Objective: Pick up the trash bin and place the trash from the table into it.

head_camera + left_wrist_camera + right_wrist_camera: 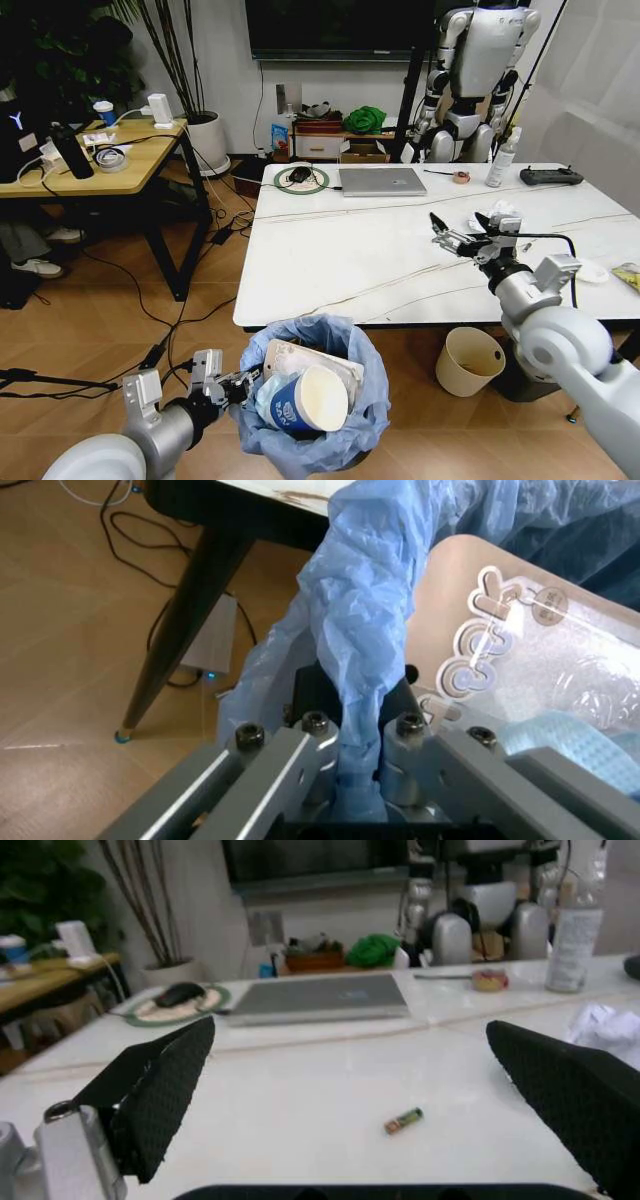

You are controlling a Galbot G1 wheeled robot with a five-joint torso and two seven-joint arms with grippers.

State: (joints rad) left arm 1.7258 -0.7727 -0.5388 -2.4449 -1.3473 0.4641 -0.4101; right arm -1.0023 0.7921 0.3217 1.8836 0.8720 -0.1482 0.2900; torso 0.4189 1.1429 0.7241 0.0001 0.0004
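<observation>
The trash bin [315, 405] was held at its left rim by the left gripper [232, 386], below the table [330, 275] edge and off its front side. The fingers [318, 739] were seen clamped tight on the bunched blue bag [365, 630], with a fold of it pinched between them. Already lodged inside the bin, just beyond the grip: a blue paper cup [300, 402] and a flat clear package [305, 358].

The right gripper [463, 238] was held above the tabletop, jaws spread wide and nothing between them. Just beyond its fingertips a white tissue wad [497, 216] was noted; a small battery [404, 1120] lay on the bare top between and ahead of the pads [160, 1087].

Step judged: collection partly done, the right arm lining up on the next piece. The next move would call for a descent onto the chosen piece, with the bin kept steady below the edge. The battery is small and round, so a low, centred closure is probably needed.
</observation>
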